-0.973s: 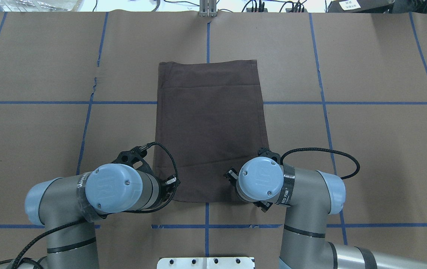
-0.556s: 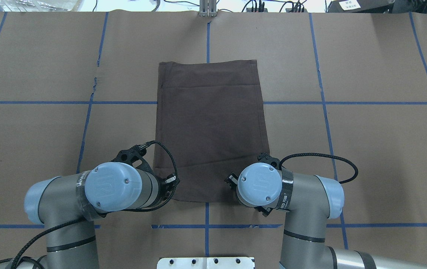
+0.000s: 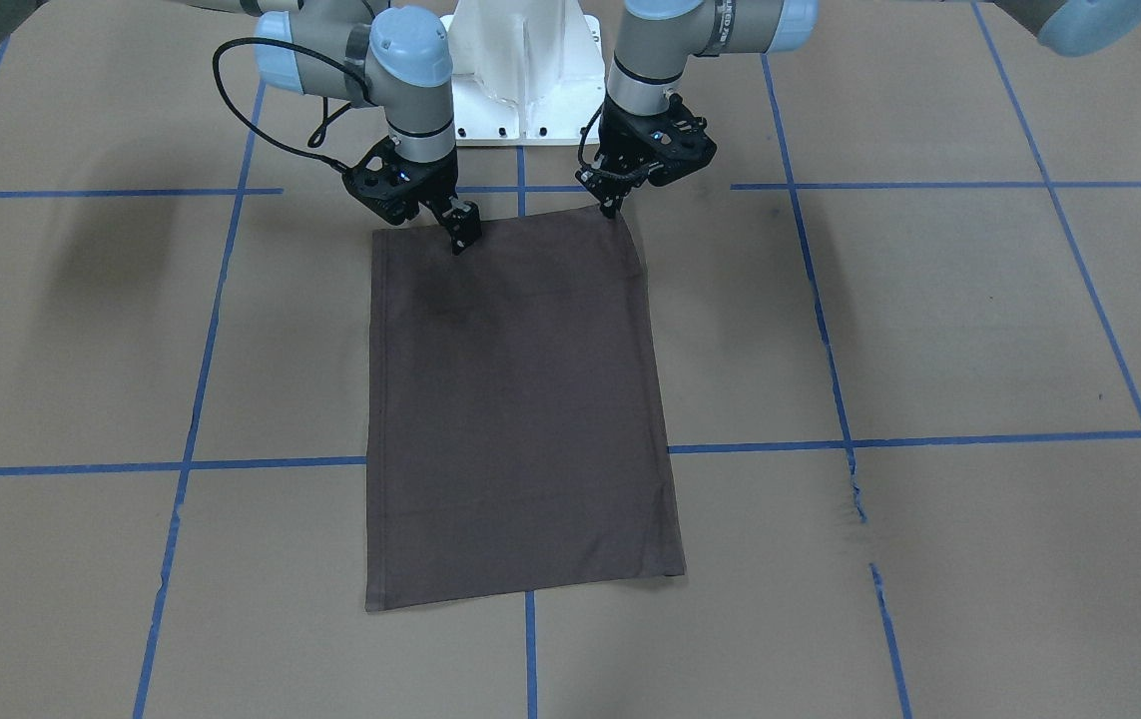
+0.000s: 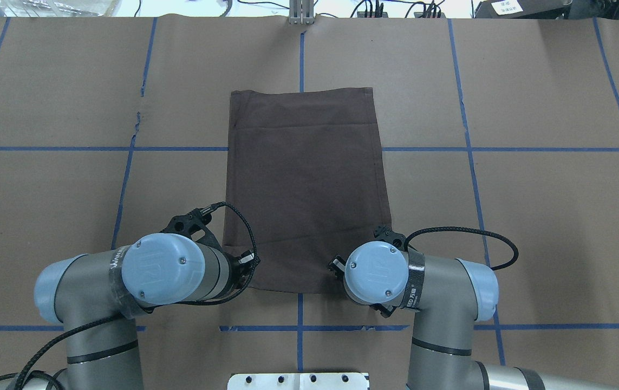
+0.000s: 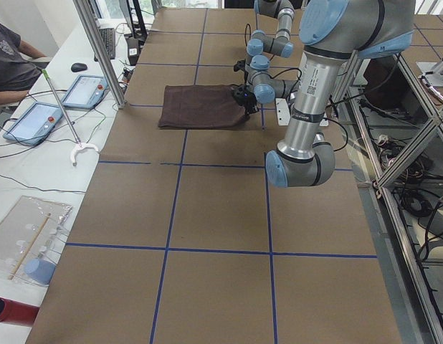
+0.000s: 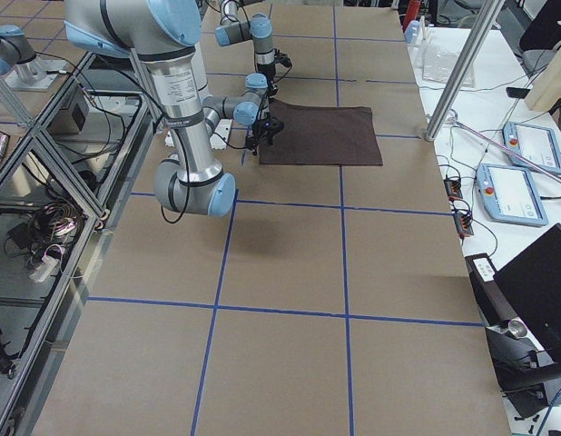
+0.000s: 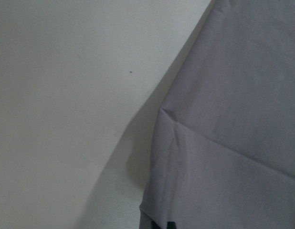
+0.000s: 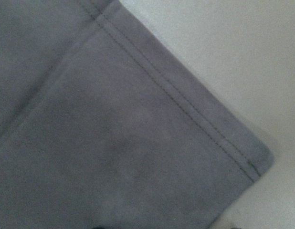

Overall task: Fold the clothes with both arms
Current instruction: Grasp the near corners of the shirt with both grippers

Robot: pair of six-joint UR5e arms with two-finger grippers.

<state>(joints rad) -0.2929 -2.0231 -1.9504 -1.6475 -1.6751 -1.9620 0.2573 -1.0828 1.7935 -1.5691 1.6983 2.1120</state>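
Looking down from over the robot's shoulders, you see the T-shirt (image 4: 304,184) lying flat on the desk (image 4: 531,216). It is folded into a tall dark brown rectangle whose long sides run away from the robot. It sits in the middle of the brown paper cover, across a blue tape line (image 4: 504,149) that runs from side to side. No sleeve or collar shows. One faint crease crosses the cloth near the far end, and another slants across near the robot's end.

Both arms reach down at the edge nearest the robot. From above, the left arm (image 4: 163,271) covers the near left corner. In the front-facing view you can see the left hand (image 3: 612,206) come down right at that corner. Its wrist camera shows the cloth edge raised off the paper with a shadow beneath it. A small ridge of fabric runs down to dark fingertips (image 7: 170,225), which sit close together at the bottom of the picture, so this hand is pinching the T-shirt's corner.

The right arm (image 4: 377,271) stands over the other end of the same edge. The right hand (image 3: 460,230) meets the cloth on that edge, a little in from the corner. Its wrist camera shows you the stitched hem and the rounded corner lying flat on the paper. The fingers barely show there, so you cannot tell whether this hand is spread or pressed together.

The white base (image 3: 520,70) stands just behind the two hands.
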